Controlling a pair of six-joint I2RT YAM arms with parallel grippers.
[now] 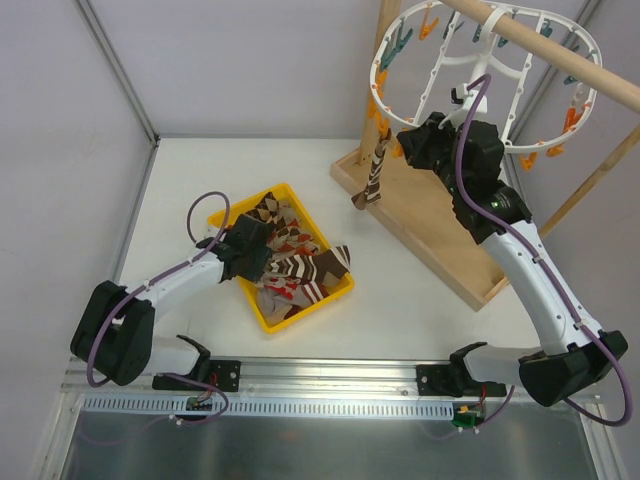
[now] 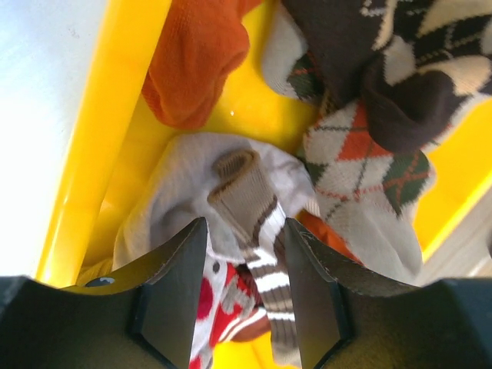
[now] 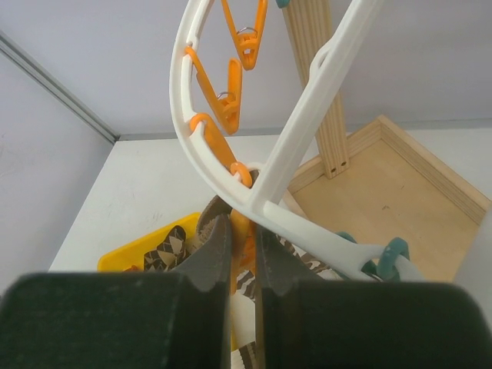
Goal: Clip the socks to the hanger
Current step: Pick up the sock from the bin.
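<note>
Several patterned socks (image 1: 300,265) lie in a yellow tray (image 1: 222,215). My left gripper (image 1: 262,260) is down in the tray, open. In the left wrist view its jaws (image 2: 246,284) straddle a brown-and-white striped sock (image 2: 257,223) without pinching it. The white ring hanger (image 1: 385,50) hangs from a wooden pole (image 1: 560,55). One brown patterned sock (image 1: 372,180) dangles from its near-left rim. My right gripper (image 1: 405,150) is at that rim. In the right wrist view it (image 3: 244,246) is shut on an orange clothespin (image 3: 243,231) under the hanger's spoke (image 3: 307,92).
The wooden stand's base board (image 1: 440,230) lies right of the tray, with an upright post (image 1: 385,30) behind the hanger. Other orange and teal clothespins (image 1: 570,120) hang round the ring. An orange sock (image 2: 196,61) lies by the tray wall (image 2: 108,115).
</note>
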